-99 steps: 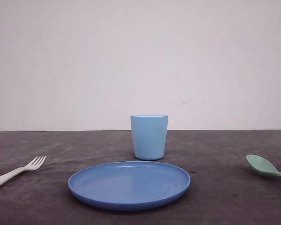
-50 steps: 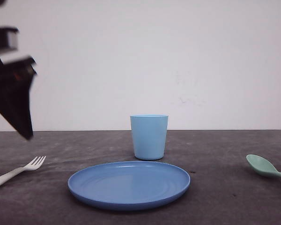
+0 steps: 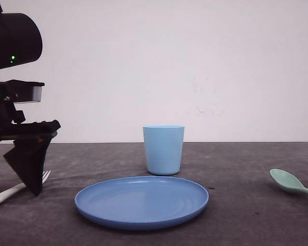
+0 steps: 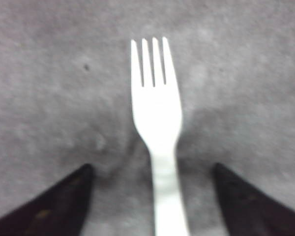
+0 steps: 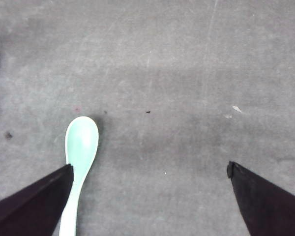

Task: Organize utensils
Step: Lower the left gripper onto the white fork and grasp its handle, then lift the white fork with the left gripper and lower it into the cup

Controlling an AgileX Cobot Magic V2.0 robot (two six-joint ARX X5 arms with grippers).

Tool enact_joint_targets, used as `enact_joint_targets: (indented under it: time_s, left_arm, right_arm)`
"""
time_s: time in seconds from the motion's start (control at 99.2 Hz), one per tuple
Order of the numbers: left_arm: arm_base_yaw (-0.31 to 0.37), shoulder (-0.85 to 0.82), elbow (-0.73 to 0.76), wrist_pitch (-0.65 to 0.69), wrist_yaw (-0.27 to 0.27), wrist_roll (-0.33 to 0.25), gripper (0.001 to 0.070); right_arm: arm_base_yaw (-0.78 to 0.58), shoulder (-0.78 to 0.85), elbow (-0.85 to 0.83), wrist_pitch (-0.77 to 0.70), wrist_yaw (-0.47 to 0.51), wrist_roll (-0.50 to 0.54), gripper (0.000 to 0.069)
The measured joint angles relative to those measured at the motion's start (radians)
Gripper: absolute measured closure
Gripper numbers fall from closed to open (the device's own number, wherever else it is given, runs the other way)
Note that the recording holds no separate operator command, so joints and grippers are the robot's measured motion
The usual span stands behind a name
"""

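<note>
A white fork [image 4: 156, 118] lies flat on the dark table at the near left, tines pointing away from me. My left gripper [image 4: 153, 167] hangs open just above it, one black finger on each side of the handle, not touching it. In the front view the left gripper [image 3: 33, 184] hides the fork's neck; the handle [image 3: 5, 193] pokes out below. At the far right a mint-green spoon [image 3: 290, 183] rests on the table. My right gripper [image 5: 150, 166] is open above it, and the spoon [image 5: 81, 142] lies close beside one fingertip [image 5: 64, 179], off the gripper's middle.
A blue round plate [image 3: 141, 202] sits in the middle near the front, with a light blue cup [image 3: 164, 149] upright just behind it. Bare grey table [image 3: 236, 215] lies between the plate and the spoon. A white wall stands behind.
My left arm came into the front view from the upper left and dropped down over the fork. Fork, spoon, plate and cup have not moved.
</note>
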Motion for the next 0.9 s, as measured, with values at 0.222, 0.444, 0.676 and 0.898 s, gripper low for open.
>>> enact_joint_targets:
  time_s: [0.222, 0.444, 0.676, 0.898]
  left_arm:
    - [-0.005, 0.003, 0.000, 0.014, -0.001, -0.002, 0.0567]
    - [-0.007, 0.002, 0.003, 0.013, 0.010, -0.005, 0.0671]
    - [-0.028, -0.080, 0.018, -0.002, 0.035, -0.007, 0.0671]
    - [-0.059, -0.235, 0.096, 0.204, 0.113, -0.007, 0.0671]
  right_arm:
    - [0.000, 0.000, 0.000, 0.000, 0.000, 0.000, 0.0054]
    - [0.000, 0.000, 0.000, 0.000, 0.000, 0.000, 0.0054]
    - [0.000, 0.000, 0.000, 0.000, 0.000, 0.000, 0.0054]
    - [0.000, 0.000, 0.000, 0.000, 0.000, 0.000, 0.0054]
